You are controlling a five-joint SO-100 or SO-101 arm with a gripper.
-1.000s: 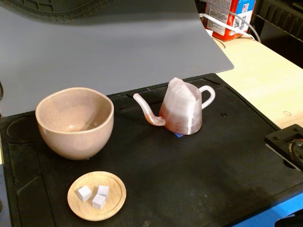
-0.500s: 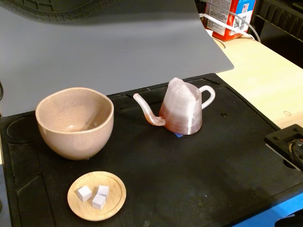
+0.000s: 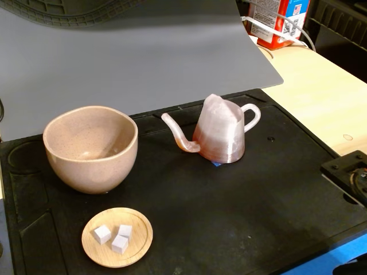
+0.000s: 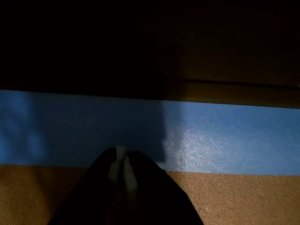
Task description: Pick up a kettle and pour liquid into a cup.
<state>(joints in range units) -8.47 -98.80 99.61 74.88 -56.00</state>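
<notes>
In the fixed view the kettle (image 3: 219, 134) stands upright on the black mat (image 3: 241, 200), its spout toward the cup (image 3: 90, 148) well apart at left, its loop handle (image 3: 252, 116) facing right. Part of the arm shows at the right edge. To grasp well, approach from the right and close on the handle.

In the wrist view the gripper (image 4: 122, 166) looks clenched, empty, above blue tape (image 4: 225, 138) on the desk.
</notes>
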